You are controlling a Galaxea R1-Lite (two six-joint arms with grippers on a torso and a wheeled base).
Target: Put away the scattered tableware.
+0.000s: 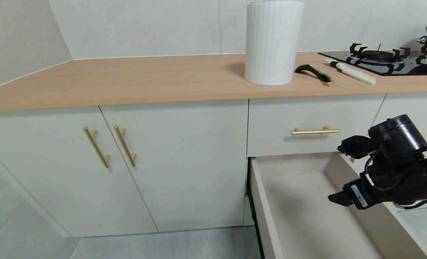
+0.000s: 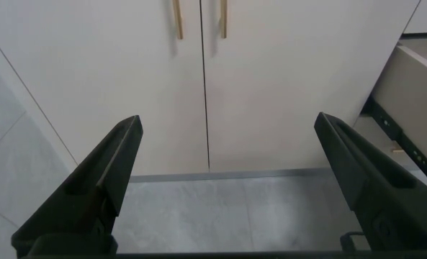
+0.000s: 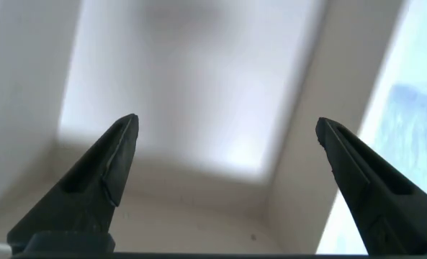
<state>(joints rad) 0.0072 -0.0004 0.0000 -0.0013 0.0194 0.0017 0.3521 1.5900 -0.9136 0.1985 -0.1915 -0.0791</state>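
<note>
- Tableware first: two pieces lie side by side on the countertop, between the ribbed white canister and the hob.
- Nearest the canister is the black-handled utensil, with a thin green tip. Just beside it is what looks like a white knife, long and slim.
- Both look light and rigid, so weight should be no problem. The trouble is that they lie flat on a smooth top, which leaves little for the fingers to get under.
- Best hold on the utensil is probably across the thick curved handle, not the thin tip.
- On the knife, pinch across the handle end. The long pale part may be a blade, and it looks smooth and likely to slip.
- Right gripper hangs over the open drawer, jaws spread wide with nothing between them.
- Left gripper sits low, facing the cabinet doors, also spread wide and empty.
- Neither piece has been lifted yet, and both lie well apart from the grippers.
</note>
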